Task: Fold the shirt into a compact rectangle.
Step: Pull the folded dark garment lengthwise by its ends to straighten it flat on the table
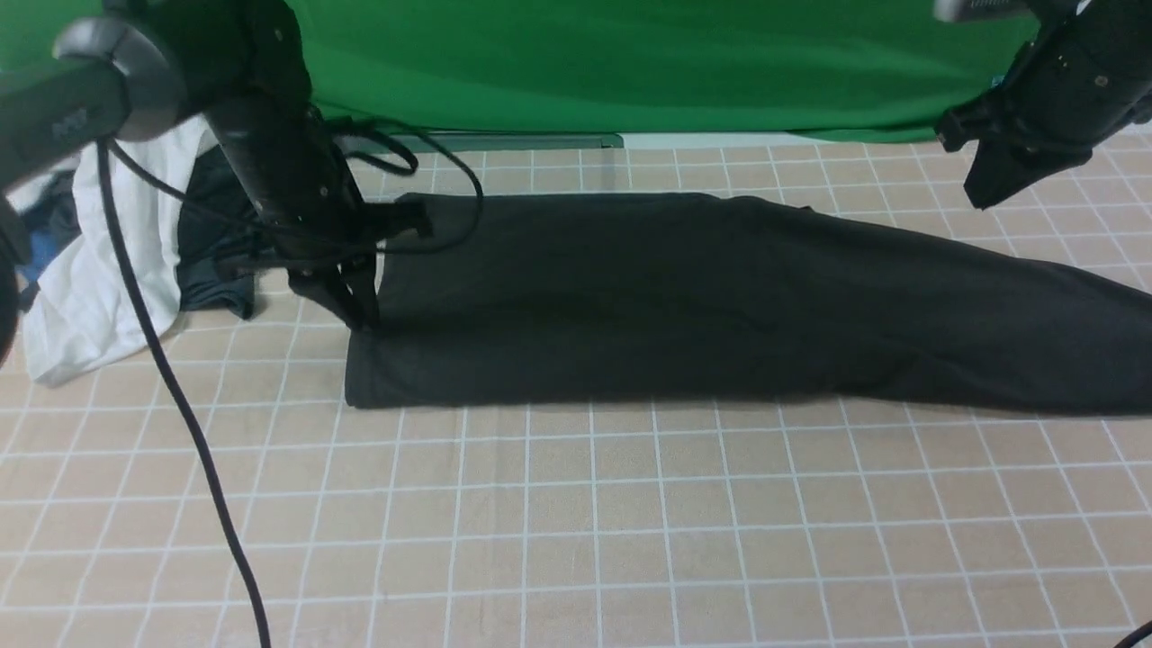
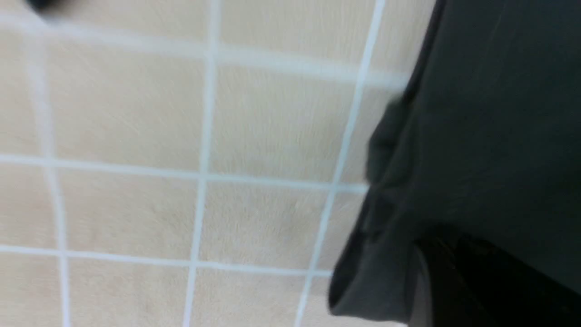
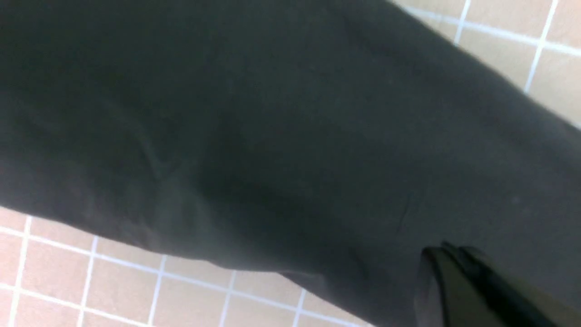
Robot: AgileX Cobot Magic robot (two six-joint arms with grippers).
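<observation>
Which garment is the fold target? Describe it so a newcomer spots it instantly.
Below the green backdrop lies a gridded tan table. The shirt is the long black band stretching across its middle and out of view at right. Unlike the white garment and small dark garment bunched at far left, it lies flat and spread.

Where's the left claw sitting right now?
Front view: the left claw is down at the black shirt's left edge, on the robot's left, just right of the white garment.
</observation>
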